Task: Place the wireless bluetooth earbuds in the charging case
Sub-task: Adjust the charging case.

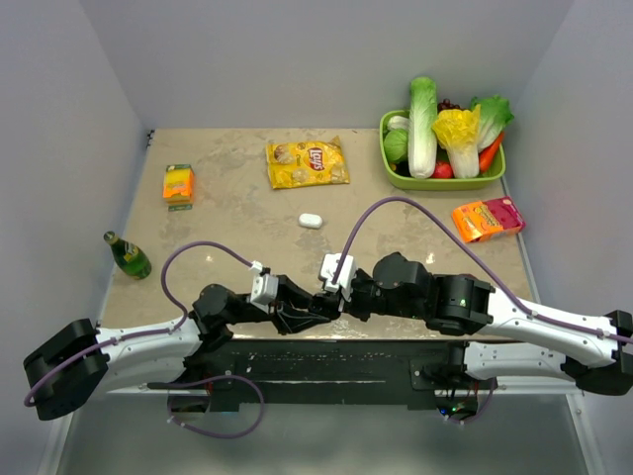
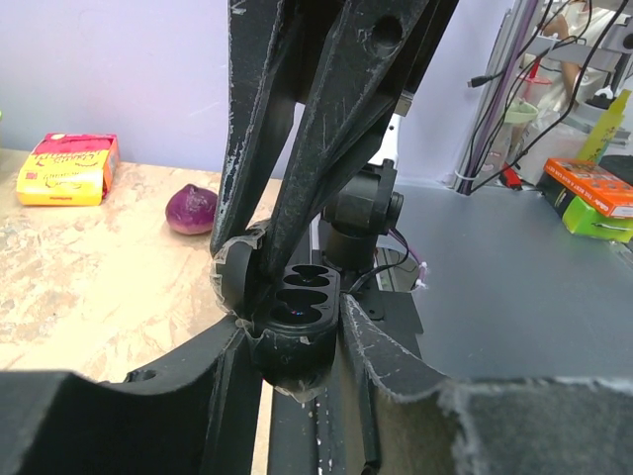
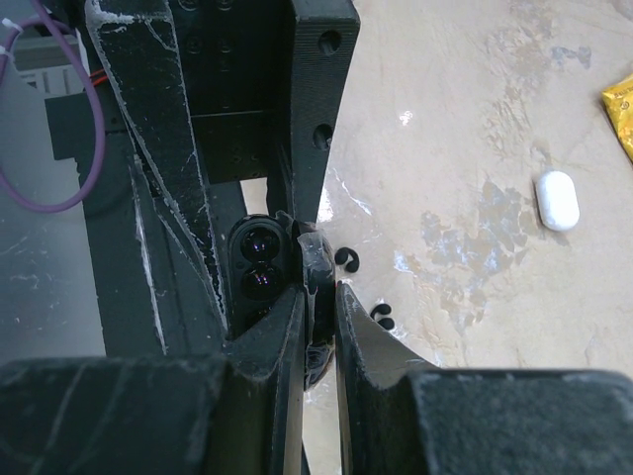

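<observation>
At the near edge of the table (image 1: 227,218), dead centre, both grippers meet on one small thing. Left first: the left gripper (image 2: 295,346) is clamped tight on a dark case (image 2: 318,315), jaws flanking its body, with the open wells (image 3: 259,259) facing the camera. The right gripper (image 3: 318,297) comes in from the right. It is narrow and pinches a thin dark flap beside the wells, which we read as the lid (image 2: 233,274) (could be wrong, it sits edge-on in the right wrist view). A white case (image 1: 311,221) lies shut further out on the table, well apart from both grippers and untouched.

Step in hand, our call: bracing the dark case open so buds can go in. To do it well we'd grip low on the body, clear of the wells, and turn the wells up. The lid should be eased back gently, no further than its hinge allows. One gripper has to let go to fetch a bud, so the case probably wants setting down flat first. Then match each bud to its own well and press lightly.

Hard to see: whether the wells already hold buds (only glints inside). Two tiny dark curls (image 3: 346,259) on the table just beside the right gripper may be buds or only tips, too small to say. We find no whitish buds in any view. From overhead the grip itself is covered, so the wrist views carry it all.
</observation>
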`<state>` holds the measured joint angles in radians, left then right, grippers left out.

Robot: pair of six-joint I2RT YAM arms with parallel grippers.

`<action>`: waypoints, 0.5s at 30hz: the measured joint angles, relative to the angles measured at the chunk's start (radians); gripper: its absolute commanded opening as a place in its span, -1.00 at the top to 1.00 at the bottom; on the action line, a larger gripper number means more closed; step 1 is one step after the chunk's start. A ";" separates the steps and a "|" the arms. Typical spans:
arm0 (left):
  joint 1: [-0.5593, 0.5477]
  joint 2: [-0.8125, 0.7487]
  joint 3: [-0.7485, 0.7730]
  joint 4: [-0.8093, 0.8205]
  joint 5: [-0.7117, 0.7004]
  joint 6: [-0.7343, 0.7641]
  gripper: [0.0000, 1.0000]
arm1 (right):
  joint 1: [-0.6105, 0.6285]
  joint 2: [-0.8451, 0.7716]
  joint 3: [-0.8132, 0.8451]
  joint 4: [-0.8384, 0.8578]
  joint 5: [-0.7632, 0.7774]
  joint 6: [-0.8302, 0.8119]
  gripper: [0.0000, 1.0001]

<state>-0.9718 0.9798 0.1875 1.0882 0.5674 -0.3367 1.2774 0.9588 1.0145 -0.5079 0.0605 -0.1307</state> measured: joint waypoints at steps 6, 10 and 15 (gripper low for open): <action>0.000 0.003 -0.002 0.007 0.002 -0.005 0.66 | 0.000 0.000 0.000 0.000 -0.002 0.000 1.00; 0.000 0.005 -0.002 0.010 0.002 -0.009 0.95 | 0.000 0.000 0.000 0.000 -0.002 0.000 1.00; 0.000 0.011 -0.003 0.018 0.002 -0.012 1.00 | 0.000 -0.001 -0.002 0.002 0.007 0.011 0.75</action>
<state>-0.9718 0.9913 0.1848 1.1061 0.5697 -0.3489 1.2774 0.9577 1.0126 -0.5064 0.0673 -0.1200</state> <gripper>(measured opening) 0.356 0.159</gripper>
